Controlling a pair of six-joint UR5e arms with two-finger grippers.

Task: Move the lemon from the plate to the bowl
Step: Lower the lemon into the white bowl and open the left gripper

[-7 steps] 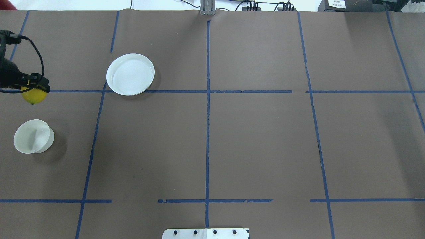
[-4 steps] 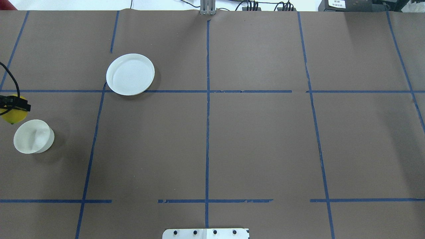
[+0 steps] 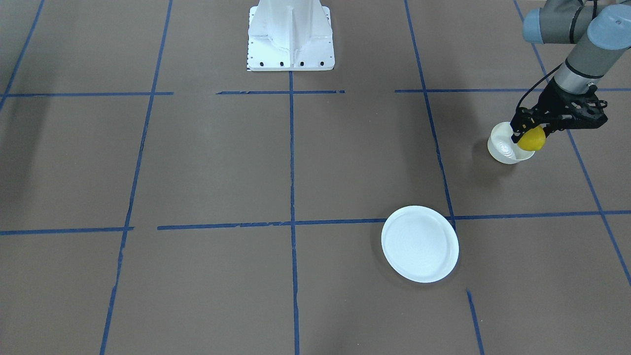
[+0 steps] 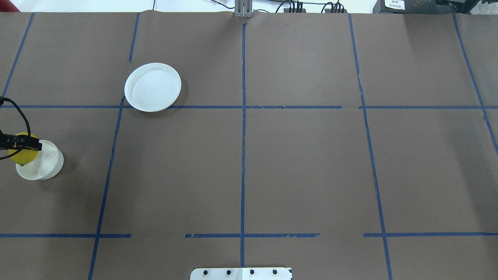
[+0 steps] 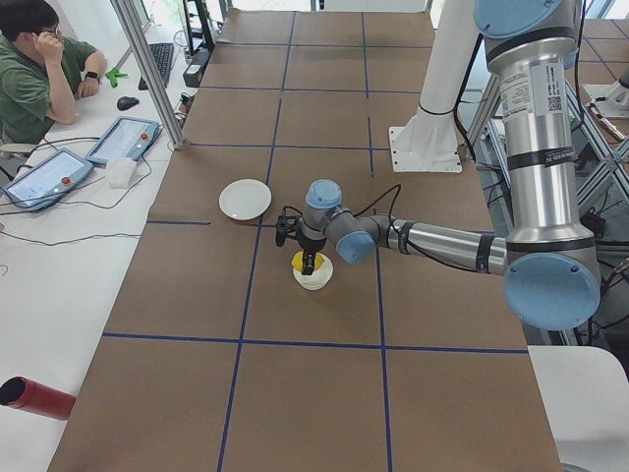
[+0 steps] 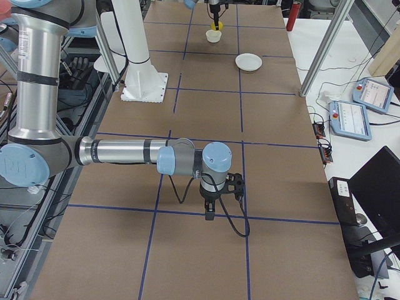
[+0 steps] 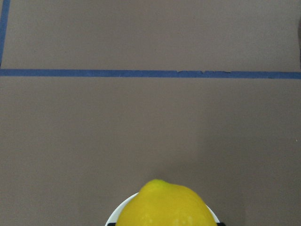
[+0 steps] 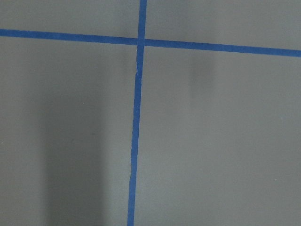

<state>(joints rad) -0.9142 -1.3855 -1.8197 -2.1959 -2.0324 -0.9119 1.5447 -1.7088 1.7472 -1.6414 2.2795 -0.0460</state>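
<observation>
My left gripper (image 3: pixel 530 132) is shut on the yellow lemon (image 3: pixel 532 140) and holds it just over the small white bowl (image 3: pixel 502 148), above the rim on the bowl's outer side. In the overhead view the lemon (image 4: pixel 22 156) overlaps the bowl's (image 4: pixel 46 165) left edge. The left wrist view shows the lemon (image 7: pixel 162 205) at the bottom with a bit of bowl rim (image 7: pixel 113 218) under it. The flat white plate (image 4: pixel 152 87) lies empty further out. My right gripper (image 6: pixel 209 214) shows only in the exterior right view, and I cannot tell if it is open or shut.
Brown paper with blue tape lines covers the table. The robot's white base (image 3: pixel 291 34) stands at the near middle edge. The bowl sits close to the table's left end. The plate (image 3: pixel 420 244) lies about one grid square from the bowl.
My left gripper has carried the lemon from near the blue cross line toward the robot, and it now hangs over the bowl's edge. The plate and bowl have not moved.
</observation>
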